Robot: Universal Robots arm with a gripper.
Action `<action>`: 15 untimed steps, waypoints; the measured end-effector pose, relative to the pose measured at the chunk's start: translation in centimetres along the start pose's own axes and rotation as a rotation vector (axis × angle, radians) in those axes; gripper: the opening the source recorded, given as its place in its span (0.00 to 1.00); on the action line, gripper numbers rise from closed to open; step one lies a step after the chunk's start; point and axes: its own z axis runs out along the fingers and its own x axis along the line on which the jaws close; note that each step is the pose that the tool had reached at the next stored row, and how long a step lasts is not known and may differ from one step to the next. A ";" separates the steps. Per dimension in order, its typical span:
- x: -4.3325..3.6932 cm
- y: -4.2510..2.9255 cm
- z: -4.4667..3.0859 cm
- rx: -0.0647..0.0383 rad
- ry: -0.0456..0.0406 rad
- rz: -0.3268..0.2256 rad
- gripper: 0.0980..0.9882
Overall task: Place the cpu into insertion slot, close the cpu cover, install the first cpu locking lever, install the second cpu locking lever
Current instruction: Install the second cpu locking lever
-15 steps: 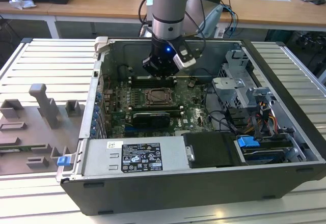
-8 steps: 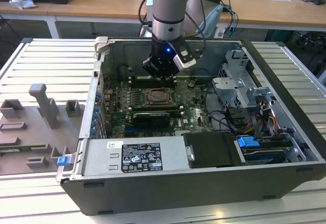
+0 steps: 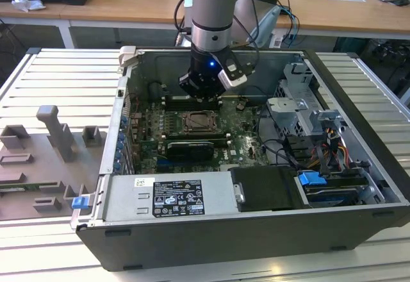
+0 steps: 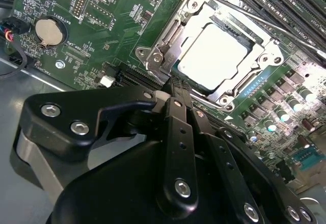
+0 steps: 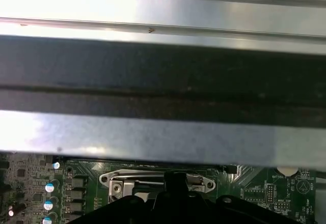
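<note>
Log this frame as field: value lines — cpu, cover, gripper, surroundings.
cpu: pale square chip seated in the insertion slot
cpu cover: silvery frame lying down around the chip
gripper: black fingers at the socket's edge, beside the cover hinge; hangs above the socket in the exterior view
surroundings: green motherboard with coin cell battery, inside open computer case
</note>
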 end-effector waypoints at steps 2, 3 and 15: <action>0.00 0.01 -0.13 0.000 0.0000 0.000 0.01; 0.00 0.02 -0.28 0.000 -0.0001 0.000 0.01; -0.02 0.07 -2.56 0.002 0.0001 0.000 0.01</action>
